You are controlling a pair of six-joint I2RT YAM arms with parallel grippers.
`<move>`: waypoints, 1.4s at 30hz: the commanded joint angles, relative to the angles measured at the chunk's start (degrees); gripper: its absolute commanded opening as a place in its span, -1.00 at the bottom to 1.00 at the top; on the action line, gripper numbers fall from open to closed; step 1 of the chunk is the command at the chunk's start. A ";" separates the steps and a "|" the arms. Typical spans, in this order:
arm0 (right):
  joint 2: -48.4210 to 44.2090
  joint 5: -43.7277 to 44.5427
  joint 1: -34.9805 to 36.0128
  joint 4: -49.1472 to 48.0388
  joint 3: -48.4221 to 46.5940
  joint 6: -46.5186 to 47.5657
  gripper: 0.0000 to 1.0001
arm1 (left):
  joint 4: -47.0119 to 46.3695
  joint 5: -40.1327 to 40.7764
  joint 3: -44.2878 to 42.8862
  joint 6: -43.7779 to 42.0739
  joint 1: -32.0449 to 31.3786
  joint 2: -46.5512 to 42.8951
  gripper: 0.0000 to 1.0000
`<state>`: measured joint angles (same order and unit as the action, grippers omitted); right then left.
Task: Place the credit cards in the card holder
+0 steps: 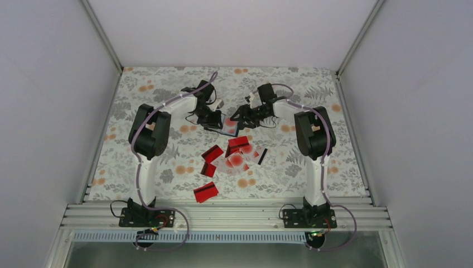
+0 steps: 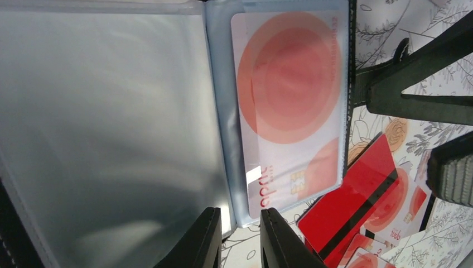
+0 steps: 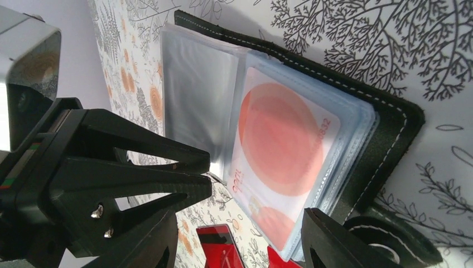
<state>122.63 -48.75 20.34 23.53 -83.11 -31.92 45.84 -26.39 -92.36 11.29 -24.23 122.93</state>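
so the whole thing's basically a white box, plain matte walls [image 1: 50, 111] on the left, back and right with thin metal strips [image 1: 103, 33] in the corners, soft even light, and a table [image 1: 167, 173] covered in grey-and-orange floral cloth with a ribbed aluminium rail [image 1: 223, 215] along the near edge

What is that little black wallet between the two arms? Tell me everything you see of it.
The card holder lies open on the flowered table: black leather-like cover with white stitching, clear grey-blue plastic sleeves fanned inside. One sleeve holds a whitish card with red circles. The left end effector is partly open near a sleeve's edge by the fold.
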 commanded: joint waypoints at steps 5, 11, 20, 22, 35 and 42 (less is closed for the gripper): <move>3.18 1.01 0.49 0.94 -2.17 0.36 0.13 | -0.85 0.14 -0.40 -1.27 0.07 2.68 -0.70; 4.26 1.01 0.75 1.16 -3.21 0.46 0.13 | -0.69 0.00 -1.03 -1.42 0.06 3.77 -0.79; 3.67 1.33 0.85 2.62 -4.31 1.03 0.13 | 0.41 0.29 -2.39 -2.58 0.06 4.62 -0.84; 3.36 1.50 0.93 3.51 -4.78 1.52 0.13 | 0.34 0.04 -2.23 -2.59 0.06 4.74 -0.84; 4.75 1.89 1.55 5.14 -6.81 2.48 0.13 | 0.73 0.21 -4.33 -2.93 0.06 5.60 -0.87; 3.44 4.77 1.55 7.99 -6.83 3.61 0.13 | 1.47 1.48 -5.10 -3.01 -0.20 6.85 -0.91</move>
<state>126.06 -46.04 21.37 28.97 -88.51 -29.71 46.59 -26.57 -96.40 9.41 -24.16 128.09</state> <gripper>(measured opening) 0.565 0.046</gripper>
